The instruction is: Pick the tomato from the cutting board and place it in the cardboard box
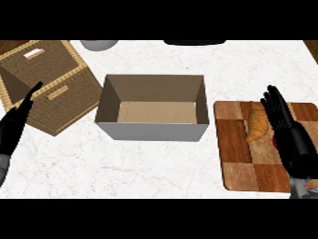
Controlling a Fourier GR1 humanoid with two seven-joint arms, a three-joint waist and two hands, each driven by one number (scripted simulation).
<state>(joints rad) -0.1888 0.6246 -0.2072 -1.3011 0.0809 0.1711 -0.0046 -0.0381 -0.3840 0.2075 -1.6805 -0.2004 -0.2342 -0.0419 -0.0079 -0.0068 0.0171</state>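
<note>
My right hand (290, 130), fingers straight, hovers over the board (240, 163); the tomato (276, 140) peeks red beneath it, not yet grasped. The box (153, 131) holds nothing. Lifting and placing remain.

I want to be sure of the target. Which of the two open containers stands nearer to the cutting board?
The cardboard box, plain and smooth, just left of the cutting board. The woven basket stands farther left, beyond the box.

Checkered brown cutting board (237, 163), woven basket (54, 88)
</note>
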